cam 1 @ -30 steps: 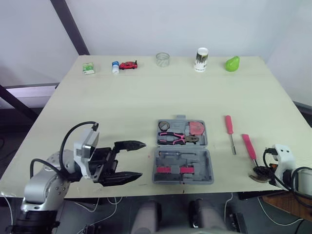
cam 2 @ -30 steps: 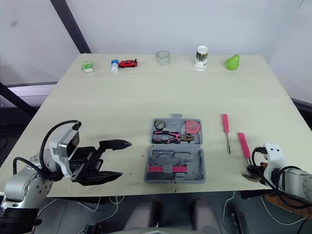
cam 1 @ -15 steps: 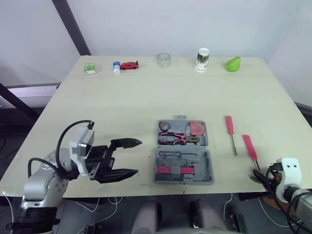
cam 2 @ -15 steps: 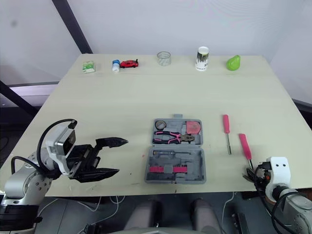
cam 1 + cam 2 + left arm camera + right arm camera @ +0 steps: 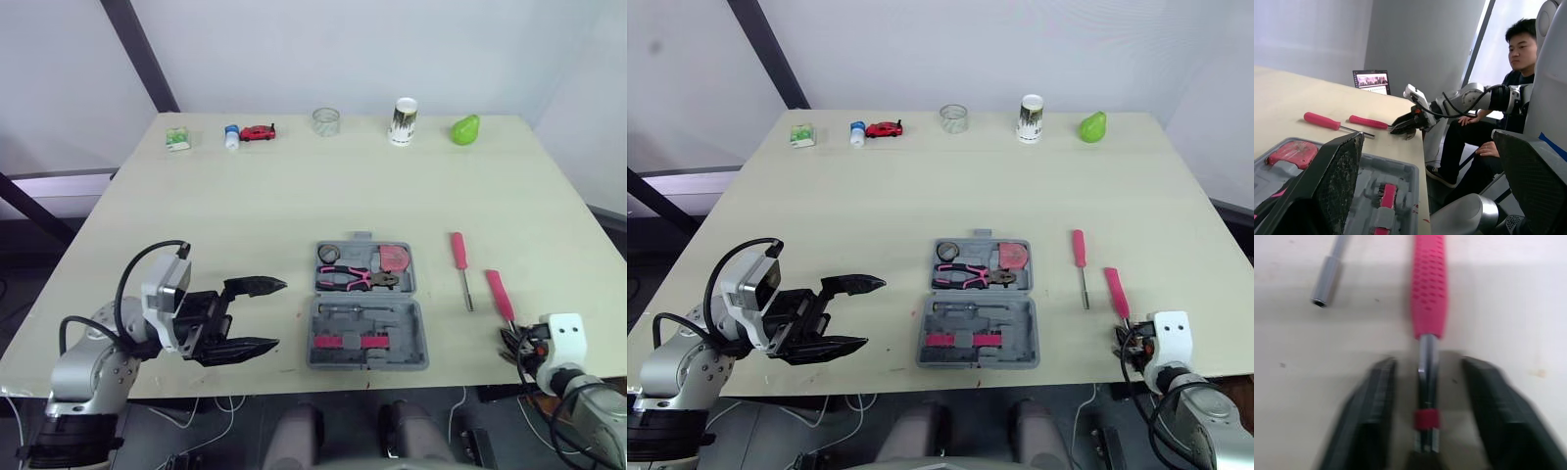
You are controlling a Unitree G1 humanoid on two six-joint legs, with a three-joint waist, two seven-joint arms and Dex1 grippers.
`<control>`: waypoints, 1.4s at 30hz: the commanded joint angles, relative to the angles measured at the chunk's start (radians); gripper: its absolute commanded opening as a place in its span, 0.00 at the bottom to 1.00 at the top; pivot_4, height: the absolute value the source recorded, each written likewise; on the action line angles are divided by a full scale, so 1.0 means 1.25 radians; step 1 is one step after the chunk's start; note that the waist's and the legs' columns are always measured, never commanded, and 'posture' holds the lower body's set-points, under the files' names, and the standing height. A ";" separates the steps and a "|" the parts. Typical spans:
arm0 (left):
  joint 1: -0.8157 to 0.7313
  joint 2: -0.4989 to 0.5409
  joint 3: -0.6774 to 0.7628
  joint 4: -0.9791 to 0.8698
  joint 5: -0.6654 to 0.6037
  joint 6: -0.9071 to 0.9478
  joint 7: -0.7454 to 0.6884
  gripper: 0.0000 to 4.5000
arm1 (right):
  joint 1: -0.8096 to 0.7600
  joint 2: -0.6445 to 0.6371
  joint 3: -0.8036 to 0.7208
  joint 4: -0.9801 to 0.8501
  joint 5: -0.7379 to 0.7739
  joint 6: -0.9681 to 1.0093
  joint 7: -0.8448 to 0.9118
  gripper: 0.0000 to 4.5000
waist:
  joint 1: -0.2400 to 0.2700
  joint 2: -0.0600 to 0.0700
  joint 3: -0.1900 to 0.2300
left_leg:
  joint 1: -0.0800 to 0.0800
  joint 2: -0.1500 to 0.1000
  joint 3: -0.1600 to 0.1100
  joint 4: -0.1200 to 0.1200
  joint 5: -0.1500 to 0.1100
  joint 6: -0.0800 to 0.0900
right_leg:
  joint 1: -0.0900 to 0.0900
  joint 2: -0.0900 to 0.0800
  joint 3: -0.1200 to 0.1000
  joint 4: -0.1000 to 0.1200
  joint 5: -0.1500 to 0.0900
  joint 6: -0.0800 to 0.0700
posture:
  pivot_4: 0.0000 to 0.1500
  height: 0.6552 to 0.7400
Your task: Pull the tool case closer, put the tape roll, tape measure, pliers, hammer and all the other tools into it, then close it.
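Tool case [image 5: 419, 343]: lies open at lower centre of the head view, near the front edge of the table [image 5: 245, 215], both grey halves flat. Holds the tape roll [image 5: 329, 254], the pink-and-black pliers [image 5: 358, 279] and the pink tape measure [image 5: 396, 258] in the upper half; carries two pink strips in the lower half.

Pink-handled screwdriver [image 5: 458, 251]: rests on bare table just right of the case, shaft pointing down the frame.

Second pink-handled tool [image 5: 500, 292]: lies right of the screwdriver and apart from it, outside the case, metal shaft running toward the lower right corner.

Right gripper [image 5: 513, 343]: sits low at lower right, by the table's front edge. Jaws apart, one black finger on each side of that tool's metal shaft, a gap showing on both sides in the wrist view; clamps nothing.

Left gripper [image 5: 280, 314]: hangs at lower left, apart from the case, pointing toward it. Jaws spread wide, empty.

Along the top of the table, left to right: green box [image 5: 177, 138], small bottle [image 5: 231, 135], red toy car [image 5: 258, 131], glass cup [image 5: 326, 120], white paper cup [image 5: 403, 119], green pear [image 5: 465, 128].
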 commanded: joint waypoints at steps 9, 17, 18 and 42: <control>0.004 -0.001 0.009 -0.016 -0.010 -0.011 -0.016 1.00 | 0.012 0.007 -0.008 0.047 -0.034 -0.025 0.042 0.00 | 0.002 -0.003 -0.002 | 0.000 0.001 0.000 0.000 0.000 0.000 | 0.000 0.000 0.000 0.000 0.000 -0.001 | 1.00 1.00; 0.010 -0.013 0.020 -0.001 0.012 -0.048 -0.014 1.00 | 0.090 -0.067 -0.139 -0.104 0.053 -0.062 0.172 0.00 | 0.014 0.007 0.000 | -0.001 -0.001 -0.001 0.000 0.000 0.000 | 0.000 -0.002 0.000 0.000 0.000 0.000 | 1.00 1.00; 0.008 -0.034 0.035 0.012 0.000 -0.074 -0.021 1.00 | 0.107 -0.094 -0.158 -0.152 0.076 -0.055 0.208 0.00 | 0.015 0.009 0.000 | -0.001 -0.001 0.000 0.000 0.000 0.000 | 0.000 -0.003 0.000 0.000 0.000 0.001 | 1.00 1.00; 0.063 0.153 -0.021 0.236 -0.106 -0.220 -0.075 1.00 | -0.875 -0.400 0.703 -0.345 -0.097 0.498 0.525 0.00 | 0.008 0.012 0.007 | -0.005 0.001 -0.003 0.000 0.000 0.000 | -0.004 -0.003 -0.004 -0.001 0.001 -0.001 | 1.00 1.00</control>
